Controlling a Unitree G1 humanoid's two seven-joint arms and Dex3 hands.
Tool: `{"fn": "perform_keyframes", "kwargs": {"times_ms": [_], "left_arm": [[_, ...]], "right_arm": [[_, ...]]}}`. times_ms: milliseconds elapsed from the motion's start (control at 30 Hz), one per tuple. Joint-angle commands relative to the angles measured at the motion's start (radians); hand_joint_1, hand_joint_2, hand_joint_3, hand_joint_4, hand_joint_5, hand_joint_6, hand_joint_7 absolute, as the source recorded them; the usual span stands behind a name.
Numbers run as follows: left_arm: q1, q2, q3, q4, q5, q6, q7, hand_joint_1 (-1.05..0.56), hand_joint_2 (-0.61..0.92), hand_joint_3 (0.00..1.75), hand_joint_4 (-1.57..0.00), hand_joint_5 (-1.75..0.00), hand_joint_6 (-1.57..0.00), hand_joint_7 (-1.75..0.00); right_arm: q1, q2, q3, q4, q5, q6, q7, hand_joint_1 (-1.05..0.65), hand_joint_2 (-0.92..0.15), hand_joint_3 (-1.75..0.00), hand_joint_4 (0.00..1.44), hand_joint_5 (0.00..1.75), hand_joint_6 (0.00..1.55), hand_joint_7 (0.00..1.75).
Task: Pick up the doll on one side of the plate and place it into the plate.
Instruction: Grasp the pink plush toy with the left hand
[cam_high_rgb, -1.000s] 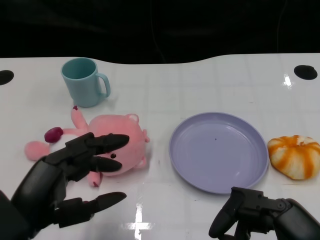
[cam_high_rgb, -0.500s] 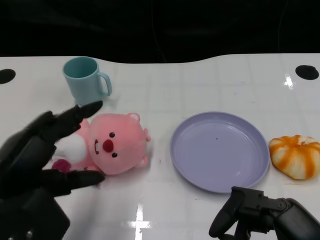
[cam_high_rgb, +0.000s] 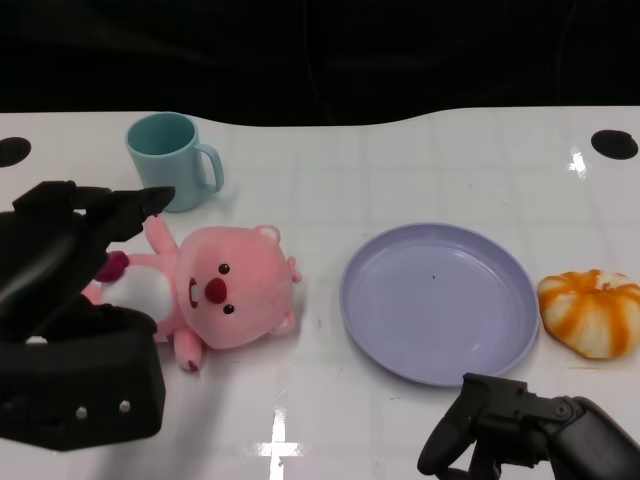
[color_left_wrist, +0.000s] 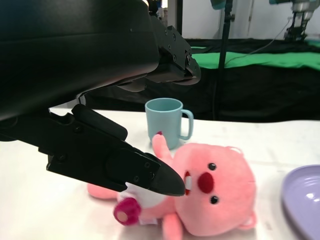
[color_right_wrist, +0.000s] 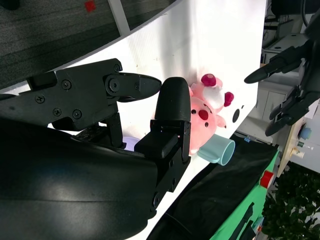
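We are only beginning: the doll (cam_high_rgb: 222, 295) is lying on the tabletop (cam_high_rgb: 400, 170) just left of the plate (cam_high_rgb: 437, 300), which is holding nothing. Our left hand (cam_high_rgb: 75, 255) is hovering beside it with fingers spread and empty, so grasping, lifting and placing are all remaining, while our right hand (cam_high_rgb: 520, 440) is sitting curled and idle.

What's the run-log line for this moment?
phase: reach | left hand: open, over doll, no grip | right hand: idle, holds nothing | plate: empty | doll: left of plate, on table
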Motion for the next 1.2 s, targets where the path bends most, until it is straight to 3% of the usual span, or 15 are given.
{"fn": "perform_keyframes", "kwargs": {"times_ms": [33,467,867,1200], "left_arm": [[-0.057,0.025,-0.036,0.066,0.036,0.007,-0.02,-0.59,0.88,0.0,-0.07,-0.43,-0.31,-0.02],[-0.241,-0.003,-0.211,0.331,0.146,0.032,-0.051,-0.66,0.9,0.0,-0.09,-0.39,-0.3,0.0],[-0.394,-0.109,-0.33,0.651,0.155,0.103,-0.056,-0.62,0.91,0.01,-0.19,-0.17,-0.3,-0.01],[-0.49,-0.193,-0.387,0.97,0.128,0.085,0.01,-0.59,0.89,0.0,-0.27,-0.1,-0.36,-0.02]], "right_arm": [[-0.001,-0.002,0.0,-0.016,0.006,0.011,-0.002,-0.26,-0.92,-0.34,0.67,1.56,0.6,1.27],[0.008,-0.003,0.012,-0.038,-0.005,0.028,-0.008,-0.25,-0.92,-0.33,0.68,1.56,0.6,1.27],[0.016,-0.004,0.019,-0.071,-0.013,0.053,-0.011,-0.24,-0.92,-0.32,0.69,1.56,0.61,1.27],[0.029,-0.003,0.018,-0.091,-0.01,0.063,-0.015,-0.24,-0.92,-0.32,0.69,1.57,0.61,1.27]]}}
